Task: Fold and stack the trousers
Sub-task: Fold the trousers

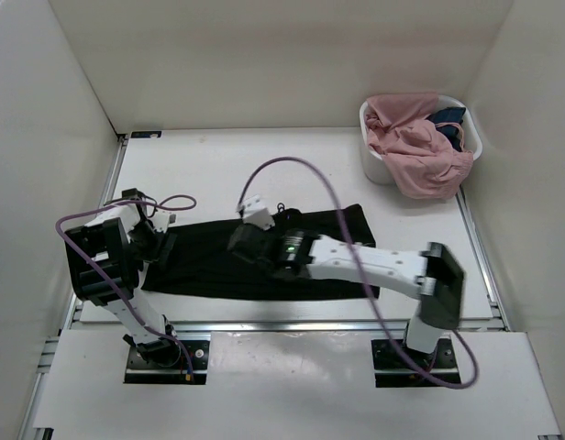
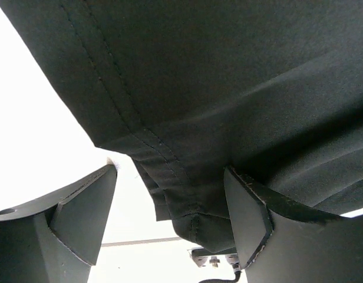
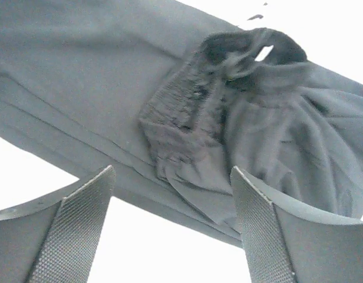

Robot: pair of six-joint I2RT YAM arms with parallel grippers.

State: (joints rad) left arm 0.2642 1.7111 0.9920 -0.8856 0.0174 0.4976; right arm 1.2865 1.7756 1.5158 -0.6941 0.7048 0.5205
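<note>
The trousers [image 1: 204, 261] lie flat on the table [image 1: 218, 174] as a long black strip running left to right in front of both arms. Their right end sits close to the basket [image 1: 374, 163] at the far right corner, which holds a pink garment [image 1: 420, 156].

The left tool [image 1: 163, 242] sits at the strip's left end. In its wrist view the left tool [image 2: 170, 221] is wide open, with a stitched, layered corner [image 2: 184, 206] of the cloth lying between the fingers but not pinched. It is probably a leg hem, though the close view makes that hard to confirm. Straddling the corner this way would let one closing motion catch every layer together.

The right tool [image 1: 238, 246] reaches over the middle of the strip. Its wrist view shows the right tool [image 3: 172, 227] also wide open and holding nothing. The gathered elastic waistband [image 3: 187, 118] is bunched just ahead of it, near the strip's edge. That lump is the untidy part, so hovering there suits either smoothing it or gripping it.

Judging by this layout, the trousers are already narrowed lengthwise. The crosswise fold looks not yet made.
</note>
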